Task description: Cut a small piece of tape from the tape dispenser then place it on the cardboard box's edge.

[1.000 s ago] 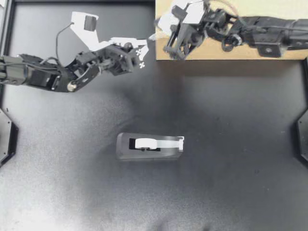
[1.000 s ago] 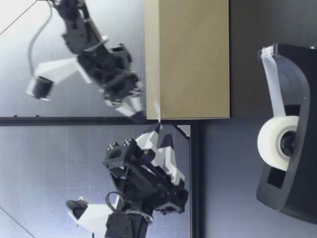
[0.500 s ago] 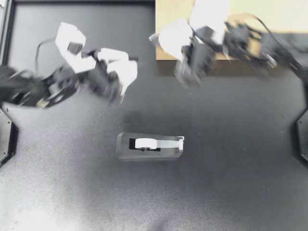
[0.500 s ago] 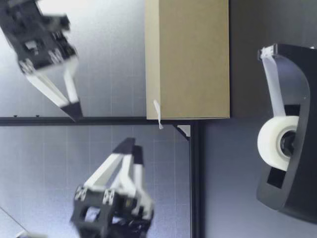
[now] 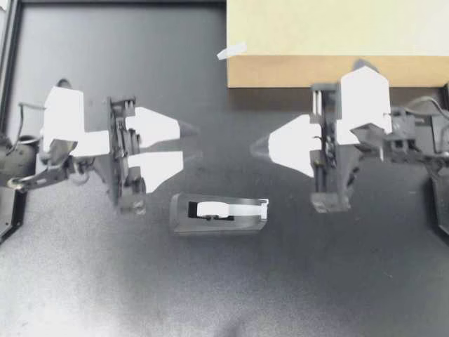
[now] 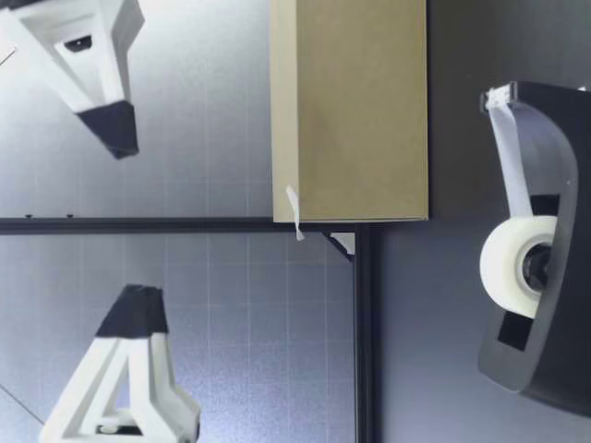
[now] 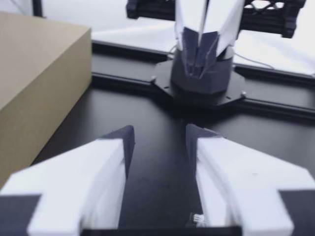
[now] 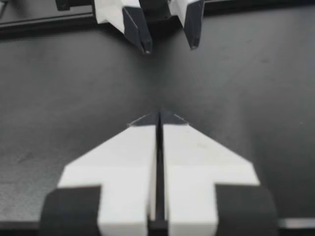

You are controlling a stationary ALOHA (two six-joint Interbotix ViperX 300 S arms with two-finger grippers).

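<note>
A matte black table [image 5: 224, 281] fills the overhead view, its surface faintly mottled with grey. A black rail [image 5: 119, 3] runs along its far side. A dark angular plate [image 5: 7, 210] sits at the table's left edge. From table height, a pale gridded wall [image 6: 212, 111] stands behind the table, crossed by a dark bar [image 6: 138, 225].

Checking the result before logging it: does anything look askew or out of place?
The tape piece sits crooked at a corner of the cardboard box, part of it sticking out past the edge instead of lying flat. The tape dispenser looks normal.
</note>
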